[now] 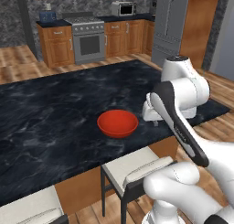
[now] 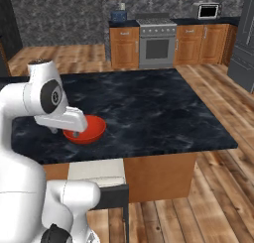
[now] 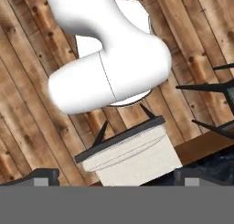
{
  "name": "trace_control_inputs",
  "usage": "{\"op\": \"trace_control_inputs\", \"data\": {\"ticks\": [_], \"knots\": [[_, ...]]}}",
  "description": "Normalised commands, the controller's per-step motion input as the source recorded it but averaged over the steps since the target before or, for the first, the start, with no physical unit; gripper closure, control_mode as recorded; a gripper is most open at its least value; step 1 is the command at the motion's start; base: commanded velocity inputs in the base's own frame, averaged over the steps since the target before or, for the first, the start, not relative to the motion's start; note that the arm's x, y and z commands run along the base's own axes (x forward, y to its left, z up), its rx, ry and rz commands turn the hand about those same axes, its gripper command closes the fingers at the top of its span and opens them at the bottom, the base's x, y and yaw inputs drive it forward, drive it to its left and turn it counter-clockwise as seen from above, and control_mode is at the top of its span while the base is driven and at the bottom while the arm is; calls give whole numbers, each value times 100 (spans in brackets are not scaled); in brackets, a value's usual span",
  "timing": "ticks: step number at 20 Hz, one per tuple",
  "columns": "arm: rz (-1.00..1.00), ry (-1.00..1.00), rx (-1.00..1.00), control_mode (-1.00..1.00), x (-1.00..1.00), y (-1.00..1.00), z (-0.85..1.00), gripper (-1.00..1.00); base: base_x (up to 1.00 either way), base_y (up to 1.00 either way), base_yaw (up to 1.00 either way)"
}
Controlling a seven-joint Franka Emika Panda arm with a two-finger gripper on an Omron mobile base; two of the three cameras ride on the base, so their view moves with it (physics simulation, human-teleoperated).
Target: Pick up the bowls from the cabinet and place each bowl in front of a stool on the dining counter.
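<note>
A: Nearest the base, a stool (image 1: 137, 169) with a pale seat and dark frame, tucked against the tabletop's edge. A second stool (image 1: 29, 209) at lower left in the left view.

B: Hand?

A: The hand (image 3: 114, 181) sits low, just past the near edge, camera looking down at stool (image 3: 132, 157) and plank floor (image 3: 27, 104). Its two dark tips stand far apart at the frame's bottom corners, jaws wide, nothing between them.

B: So the red bowl is out of its grip.

A: Yes. The red bowl (image 1: 117, 123) rests upright on the black tabletop (image 1: 55, 113), close to the near edge, roughly in front of the first stool. In the right view the red bowl (image 2: 85, 128) lies partly behind the arm's wrist, touching nothing else as far as can be told.

B: Progress?

A: Judged: one bowl looks placed. The wooden one has yet to reach the tabletop, and the spot before the second stool is unfilled. About half left: fetch, carry, set down.

B: Farther back?

A: A stove (image 1: 87, 41) with cabinets along the back wall, a microwave (image 1: 122, 8) on that counter.
</note>
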Motion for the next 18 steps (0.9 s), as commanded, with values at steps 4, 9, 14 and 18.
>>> {"op": "trace_control_inputs", "data": {"ticks": [4, 9, 14, 18], "knots": [[4, 26, 1, -100, -24, -2, 6, -100, 0, 0, 0], [0, 1, 0, -100, -79, 0, 0, -100, 0, 0, 0], [0, 0, 7, -100, -89, 0, 31, -100, 0, 0, 0], [0, 5, 8, -100, -31, 0, 35, -100, 0, 0, 0]]}}
